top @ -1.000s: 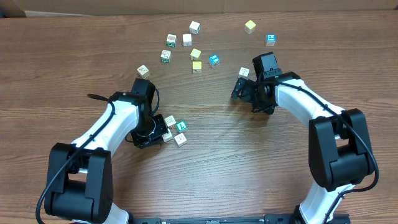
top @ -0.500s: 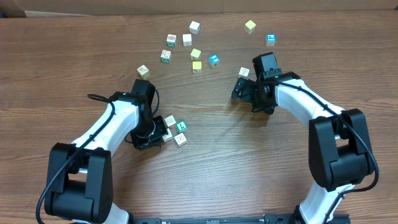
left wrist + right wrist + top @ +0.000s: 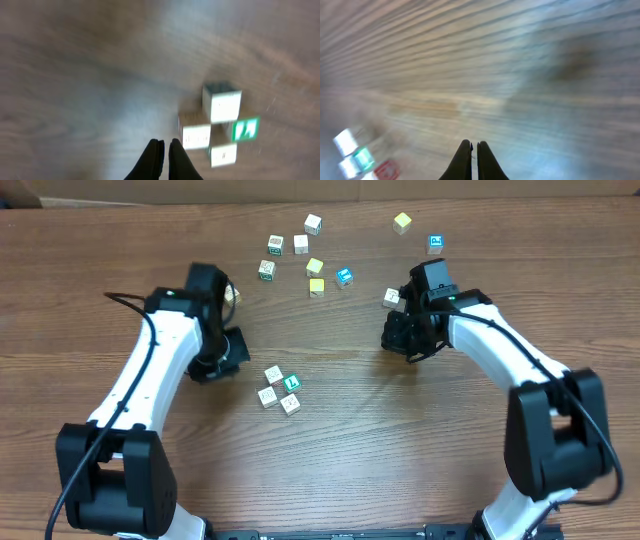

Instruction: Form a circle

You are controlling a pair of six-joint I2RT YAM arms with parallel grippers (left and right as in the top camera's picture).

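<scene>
The circle (image 3: 280, 388) is seen just off the middle of the table (image 3: 330, 465), toward 7 o'clock: four cubes packed tight, the green-faced one at its 2 o'clock. A start is made, but by the look of it more cubes must be brought before a real ring is closed. The left gripper (image 3: 222, 356) is shut and empty, near the circle's 10 o'clock. The right gripper (image 3: 398, 336) is shut too, with nothing gripped, well apart at 2 o'clock, a white cube (image 3: 393, 296) near it. Loose cubes (image 3: 316, 266) are scattered at 12 o'clock. No obstacle is seen between; only a careless arm sweep could knock the circle.
</scene>
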